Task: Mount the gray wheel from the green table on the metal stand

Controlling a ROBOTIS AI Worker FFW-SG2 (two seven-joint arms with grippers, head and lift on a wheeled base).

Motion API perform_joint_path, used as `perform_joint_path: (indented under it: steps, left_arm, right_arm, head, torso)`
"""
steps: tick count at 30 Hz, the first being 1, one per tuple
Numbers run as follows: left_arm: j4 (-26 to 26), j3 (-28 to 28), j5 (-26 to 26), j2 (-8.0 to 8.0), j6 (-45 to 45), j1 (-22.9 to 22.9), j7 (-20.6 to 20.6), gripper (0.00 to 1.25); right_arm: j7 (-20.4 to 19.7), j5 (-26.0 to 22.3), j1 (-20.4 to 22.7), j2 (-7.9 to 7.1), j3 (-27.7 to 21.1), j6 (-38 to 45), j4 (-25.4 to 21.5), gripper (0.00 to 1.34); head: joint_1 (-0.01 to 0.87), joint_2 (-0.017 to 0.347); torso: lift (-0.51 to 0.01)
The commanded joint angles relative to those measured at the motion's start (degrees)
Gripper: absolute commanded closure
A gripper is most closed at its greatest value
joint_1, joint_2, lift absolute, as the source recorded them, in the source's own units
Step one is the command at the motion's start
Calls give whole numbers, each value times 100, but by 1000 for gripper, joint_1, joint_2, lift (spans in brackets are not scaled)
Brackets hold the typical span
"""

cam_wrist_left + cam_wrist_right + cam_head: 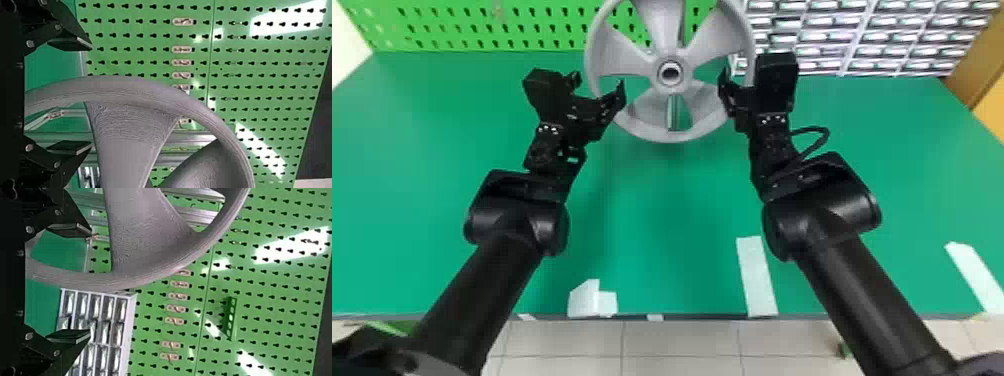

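Observation:
The gray wheel (642, 72) is raised at the table's back, its hub facing the head camera. My left gripper (598, 89) is at its left rim and my right gripper (738, 82) at its right rim. In the left wrist view, the rim of the wheel (129, 88) runs through the wide gap of my open left gripper (80, 95). The opposite rim of the wheel (117, 280) likewise lies within my open right gripper (80, 283). Metal bars of the stand (184, 137) show behind the spokes; how the hub meets them is hidden.
The green table (672, 200) has white tape strips (757, 275) near its front edge. Behind it rise a green pegboard (482, 25) and, at the back right, a rack of small drawers (862, 37). A small green holder (231, 319) hangs on the pegboard.

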Motion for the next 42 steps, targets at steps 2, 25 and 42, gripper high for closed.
perform_joint_path:
  steps: [2, 25, 42]
  left_arm:
    - [-506, 156, -12, 34, 147, 312, 0, 377]
    - [-2001, 1053, 23, 69, 586, 1560, -53, 378]
    - [-2396, 1457, 32, 140, 877, 1903, -317, 378]
  right_arm:
    - [2, -8, 194, -5, -29, -1, -278, 374]
    - [486, -113, 932, -22, -469, -432, -718, 367]
    - [1444, -307, 1213, 13, -917, -652, -709, 371]
  head:
    - [867, 52]
    - [867, 52]
    - [867, 52]
  torso:
    - [-100]
    - [-100]
    - [-100]
